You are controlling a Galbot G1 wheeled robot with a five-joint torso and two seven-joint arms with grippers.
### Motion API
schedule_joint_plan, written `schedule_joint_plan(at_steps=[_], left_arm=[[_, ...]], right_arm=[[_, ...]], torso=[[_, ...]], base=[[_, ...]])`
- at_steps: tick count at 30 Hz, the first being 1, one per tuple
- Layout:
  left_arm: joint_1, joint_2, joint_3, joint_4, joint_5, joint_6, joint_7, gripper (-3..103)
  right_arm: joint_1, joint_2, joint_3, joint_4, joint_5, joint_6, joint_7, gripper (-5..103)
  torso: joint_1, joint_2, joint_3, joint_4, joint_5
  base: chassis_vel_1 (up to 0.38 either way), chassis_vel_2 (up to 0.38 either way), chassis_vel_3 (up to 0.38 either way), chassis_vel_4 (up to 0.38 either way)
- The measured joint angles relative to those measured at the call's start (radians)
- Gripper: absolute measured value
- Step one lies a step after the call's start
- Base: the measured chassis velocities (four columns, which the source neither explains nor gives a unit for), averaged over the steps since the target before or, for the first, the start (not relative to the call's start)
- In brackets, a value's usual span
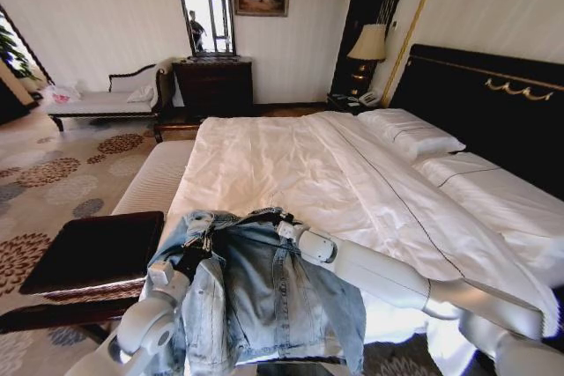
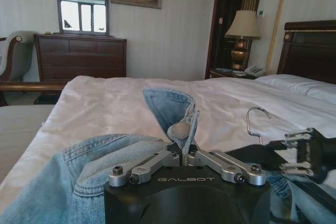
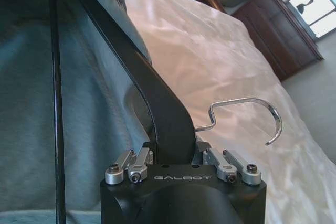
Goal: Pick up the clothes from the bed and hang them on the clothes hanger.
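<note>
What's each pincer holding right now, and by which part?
The right pincer grips the clothes hanger at its black neck, below the hook. The left pincer pinches the denim jacket at a buttoned edge.

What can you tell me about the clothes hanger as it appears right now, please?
The clothes hanger is thin and black with a curved silver metal hook. The right gripper is clamped on its neck just below the hook, holding it above the white bed. The faded-blue denim jacket is draped against it, and the left gripper pinches the jacket's collar beside it.
</note>
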Motion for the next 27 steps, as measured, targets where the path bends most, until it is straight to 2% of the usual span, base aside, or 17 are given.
schedule_joint_plan(at_steps=[12,19,23,27], left_arm=[[-0.011,-0.066,0.108,0.041,0.076,0.008,0.001,2],[-0.004,-0.074,0.119,0.047,0.096,0.008,0.006,2],[0.020,-0.096,0.123,0.066,0.128,0.004,0.015,2],[0.037,-0.110,0.108,0.081,0.139,-0.008,0.020,2]], right_arm=[[0.017,0.036,0.010,0.066,0.075,-0.049,0.051,36],[0.016,0.054,0.002,0.092,0.107,-0.059,0.069,36],[0.016,0.092,0.003,0.097,0.173,-0.068,0.116,36],[0.016,0.101,0.007,0.115,0.205,-0.068,0.149,36]], torso=[[0.000,0.000,0.000,0.0004,-0.0002],[0.000,0.000,0.000,0.0002,-0.0002],[0.000,0.000,0.000,0.0004,-0.0002],[0.000,0.000,0.000,0.0003,-0.0003]], base=[[0.000,0.000,0.000,0.000],[0.000,0.000,0.000,0.000],[0.000,0.000,0.000,0.000],[0.000,0.000,0.000,0.000]])
